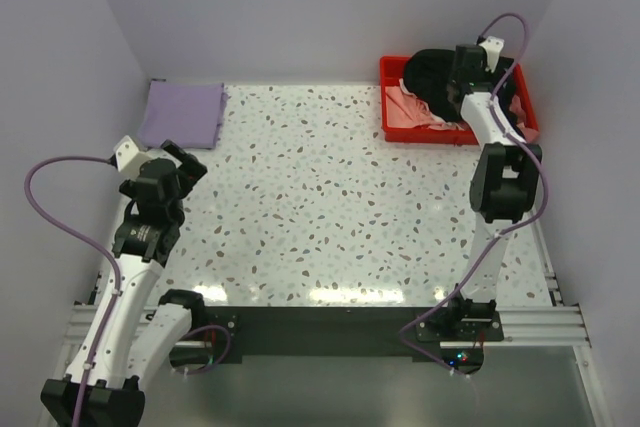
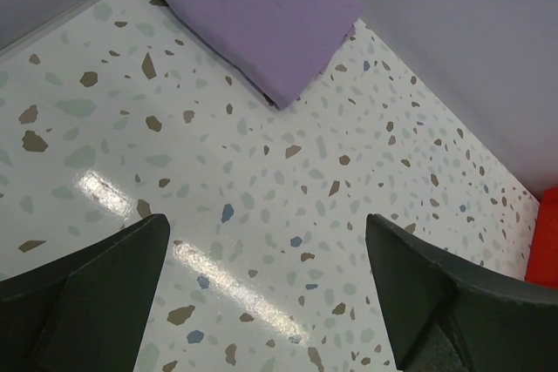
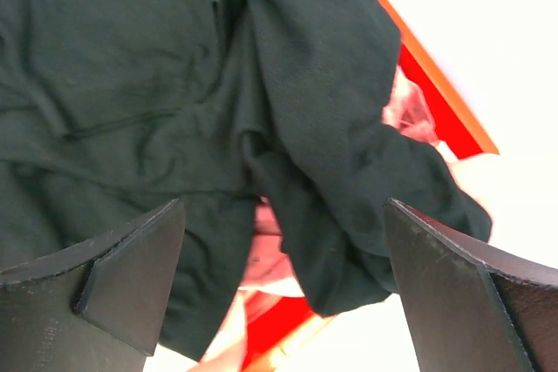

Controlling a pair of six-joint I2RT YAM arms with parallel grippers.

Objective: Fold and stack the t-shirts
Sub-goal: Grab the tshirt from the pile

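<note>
**Inspector A:** Arm poses, please.

**Inspector B:** The left arm (image 1: pixel 140 237) leans forward from its base with the wrist angled to the far corner, on the side of the counter (image 1: pixel 330 207) opposite the red tray (image 1: pixel 384 97). The right arm (image 1: pixel 495 177) reaches straight out, and its wrist is tipped down over the tray.

**Inspector A:** Surroundings and obstructions?

**Inspector B:** A lavender shirt (image 1: pixel 182 114) lies folded flat in the far corner, across the counter from the tray. It is just beyond the left jaws and clear of them. Inside the tray a black shirt (image 1: pixel 428 75) sits crumpled in a heap on top of pink cloth (image 1: pixel 408 107), covering most of it. The pink shows only along the tray's near side and beneath a hanging black fold.

**Inspector A:** State of the jaws?

**Inspector B:** The left jaws are spread wide with nothing between them and only bare speckled counter beneath. The right jaws are also spread wide and released, poised above the black shirt with a ridge of its cloth in the gap. I cannot tell whether they touch the cloth. Nothing is gripped.
</note>
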